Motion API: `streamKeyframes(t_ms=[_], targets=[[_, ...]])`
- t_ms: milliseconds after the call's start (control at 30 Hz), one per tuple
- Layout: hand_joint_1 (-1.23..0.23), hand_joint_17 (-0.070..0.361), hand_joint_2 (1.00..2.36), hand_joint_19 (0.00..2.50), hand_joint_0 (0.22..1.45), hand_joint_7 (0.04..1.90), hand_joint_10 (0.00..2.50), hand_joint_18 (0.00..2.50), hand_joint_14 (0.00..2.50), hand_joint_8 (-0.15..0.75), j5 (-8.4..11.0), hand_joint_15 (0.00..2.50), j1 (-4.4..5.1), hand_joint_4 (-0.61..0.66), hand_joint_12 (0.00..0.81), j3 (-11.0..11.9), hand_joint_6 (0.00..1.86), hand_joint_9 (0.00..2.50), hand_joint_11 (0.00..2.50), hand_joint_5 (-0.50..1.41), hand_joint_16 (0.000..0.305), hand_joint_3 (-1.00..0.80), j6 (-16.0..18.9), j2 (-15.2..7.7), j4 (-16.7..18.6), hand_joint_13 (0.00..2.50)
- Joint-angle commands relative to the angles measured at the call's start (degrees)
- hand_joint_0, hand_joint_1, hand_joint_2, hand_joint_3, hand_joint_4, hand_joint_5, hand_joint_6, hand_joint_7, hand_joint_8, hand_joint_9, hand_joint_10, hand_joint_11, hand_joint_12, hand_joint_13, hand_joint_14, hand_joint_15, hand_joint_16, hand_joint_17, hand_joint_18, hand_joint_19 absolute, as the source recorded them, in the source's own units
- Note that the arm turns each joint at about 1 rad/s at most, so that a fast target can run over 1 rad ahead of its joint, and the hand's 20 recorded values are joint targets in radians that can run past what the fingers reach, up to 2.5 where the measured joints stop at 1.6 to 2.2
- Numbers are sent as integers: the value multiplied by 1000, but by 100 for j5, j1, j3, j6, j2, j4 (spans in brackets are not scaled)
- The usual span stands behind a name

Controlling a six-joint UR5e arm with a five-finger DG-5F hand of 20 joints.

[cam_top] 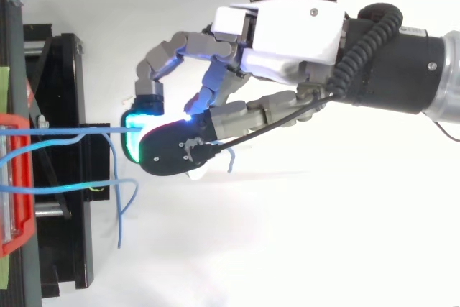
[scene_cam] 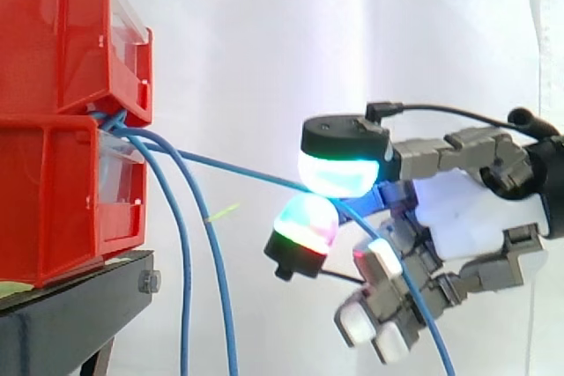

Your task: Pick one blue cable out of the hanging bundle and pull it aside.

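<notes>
Side view: two red bins [scene_cam: 53,41] of smooth moulded plastic, boxy and ribbed, sit stacked on a matt black stand [scene_cam: 70,305] with a bolt head on its front edge. Behind them hangs a plain white curtain [scene_cam: 264,41]. From the gap between the bins comes a bundle of thin, round, glossy blue cables. Two hanging cables [scene_cam: 185,261] drop in soft curves past the front of the stand. One blue cable [scene_cam: 238,169] runs away from them in a straight, taut line, slanting slightly down to the right. The robot hand [scene_cam: 467,217] is closed on this blue cable. It pinches the cable between two thick, rounded fingertips [scene_cam: 339,173], the upper glowing cyan under a black cap, the lower green and red. Past the pinch the cable slopes down across the grey, blocky curled fingers.

Top view: the blue cable [cam_top: 72,130] runs level from the bins to the cyan pad of the robot hand [cam_top: 295,34], whose white shell is smooth and angular. The slack cables loop loosely just beside it, over the stand [cam_top: 65,70].
</notes>
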Motion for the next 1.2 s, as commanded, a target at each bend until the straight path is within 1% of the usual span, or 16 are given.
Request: streamKeyframes(t_ms=[0,333,700,800,867,933,967,1000,1033,1067,1100,1167], targets=[[-820,141,1271,423,536,1075,19,903,19,285,-10,514,19,-76,356,-117,899,1278,545,-35,63,-23,217,3,0,980],[-821,143,1314,426,525,1099,17,906,19,301,-28,526,19,-41,363,-108,895,1273,541,-31,64,-38,208,-6,9,982],[-823,144,1310,418,527,1097,20,904,18,309,-19,532,28,-25,365,-126,895,1271,541,-31,64,-38,146,-6,52,984],[-824,144,1311,420,528,1100,17,905,19,311,-19,533,28,-24,366,-170,895,1272,537,-31,64,-41,146,-6,88,984],[-823,143,1310,421,527,1098,19,906,20,312,-37,538,28,-22,367,-319,895,1272,545,-31,64,-38,146,-6,167,984],[-822,143,1300,420,529,1099,19,905,19,310,-37,534,28,-22,366,-530,895,1272,544,-31,64,-36,173,-6,351,986],[-823,143,1300,427,530,1099,17,904,18,312,-37,539,37,-21,367,-583,895,1269,550,-31,64,-37,173,-6,457,986],[-822,143,1297,420,530,1098,17,905,20,311,-28,538,46,-19,366,-873,895,1269,550,-32,64,-34,182,-6,1098,986],[-822,143,1296,420,530,1100,19,905,18,311,-28,540,46,-17,367,-873,894,1269,541,-32,64,-34,182,-6,1098,987],[-824,143,1298,428,531,1100,17,904,19,308,-28,539,46,-15,367,-1005,894,1269,547,-32,64,-40,173,-6,1511,986],[-823,143,1294,425,531,1099,19,905,19,309,-28,534,46,-16,368,-1005,894,1269,542,-32,63,-35,173,-6,1511,987],[-823,143,1291,420,532,1101,17,904,18,312,-37,539,54,-16,367,-1136,894,1267,542,-32,64,-38,146,-6,1916,986]])
